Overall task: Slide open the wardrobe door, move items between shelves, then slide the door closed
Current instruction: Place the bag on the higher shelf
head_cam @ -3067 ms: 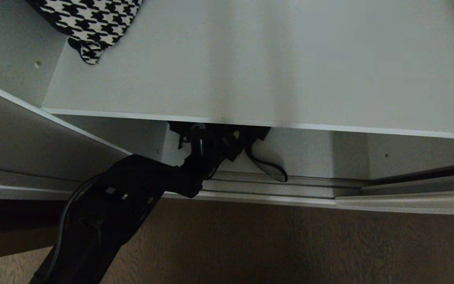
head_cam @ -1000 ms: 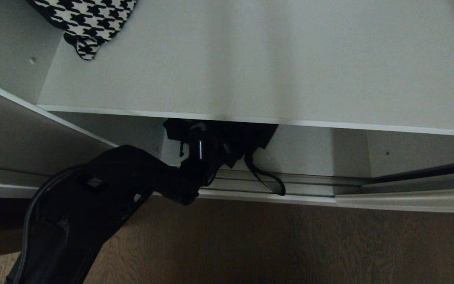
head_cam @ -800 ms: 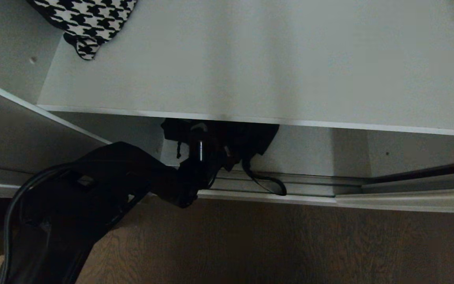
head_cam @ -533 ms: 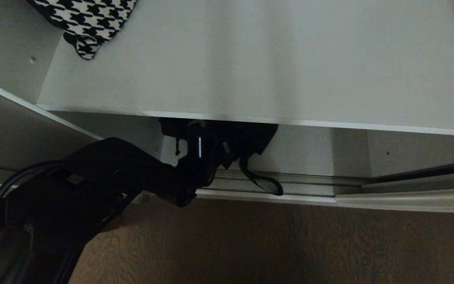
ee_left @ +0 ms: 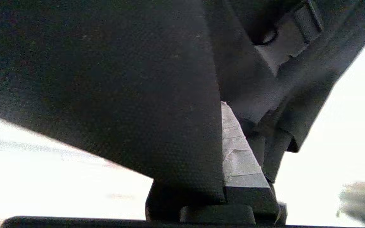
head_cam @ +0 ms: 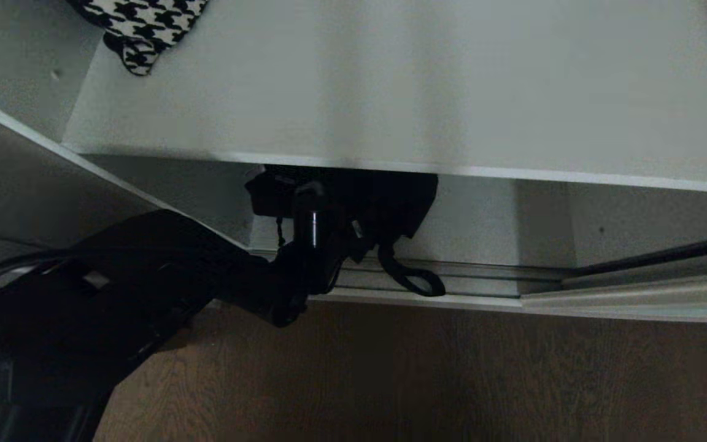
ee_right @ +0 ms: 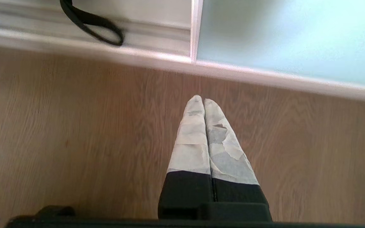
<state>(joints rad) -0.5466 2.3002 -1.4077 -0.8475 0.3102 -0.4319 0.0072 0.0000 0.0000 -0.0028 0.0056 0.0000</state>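
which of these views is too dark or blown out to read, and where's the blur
Head view: dim, so the black bag and the left gripper holding it merge under the shelf. Left wrist view: bag fabric fills the picture, the background behind it is blown out white. Right wrist view: well lit; the strap loop is slightly smeared, the shut right gripper over the wood floor is sharp.

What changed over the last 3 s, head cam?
Left end effector, shut on the black bag, has pulled it slightly out from under the upper shelf; the strap loop curled tighter. Grip unchanged; right end effector parked shut; houndstooth cloth unmoved.
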